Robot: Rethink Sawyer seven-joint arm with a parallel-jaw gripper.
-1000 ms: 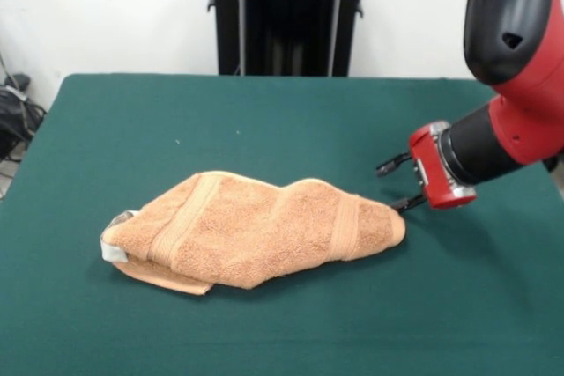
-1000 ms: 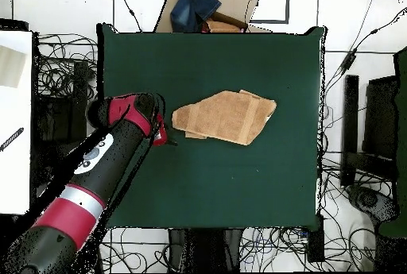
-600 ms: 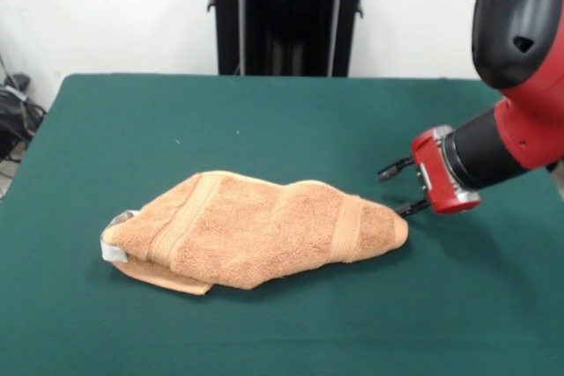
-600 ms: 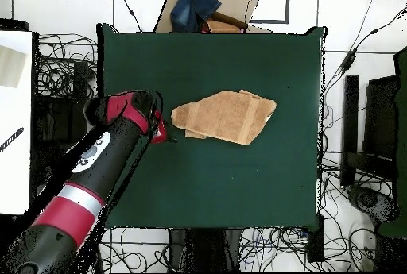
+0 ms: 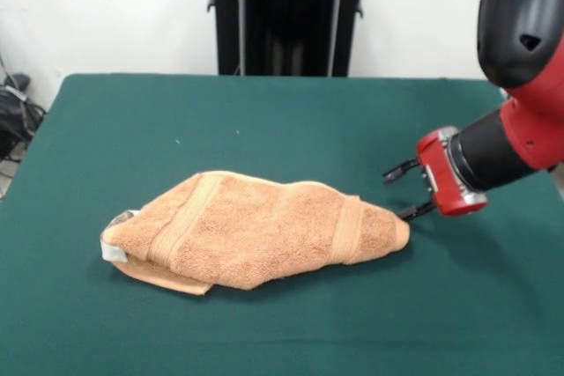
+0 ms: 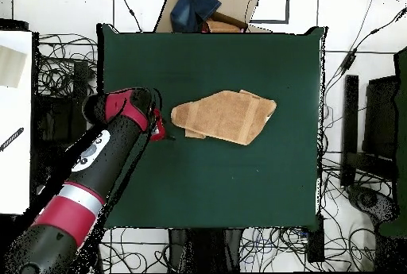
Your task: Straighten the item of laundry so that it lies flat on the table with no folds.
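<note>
The item of laundry [image 5: 256,231] is an orange-tan towel, folded over itself into a long bunched shape on the green table [image 5: 264,129]. Its woven bands run across each end, and a white tag [image 5: 115,248] sticks out at its left tip. My gripper [image 5: 404,191] points sideways at the towel's right tip and is open with nothing between its fingers. Its lower finger [image 5: 411,211] sits right at that tip. In the overhead view the gripper [image 6: 164,126] lies just left of the towel [image 6: 226,116].
A black stand [image 5: 286,15] rises behind the table's far edge. In the overhead view, cables [image 6: 67,72] surround the table. A cardboard box holding blue cloth [image 6: 203,5] sits beyond one edge, and a white surface [image 6: 14,120] lies at the left.
In the front view the arm and gripper have drifted slightly to the right. The towel's right tip has crept a few pixels the same way. The gripper stays open.
</note>
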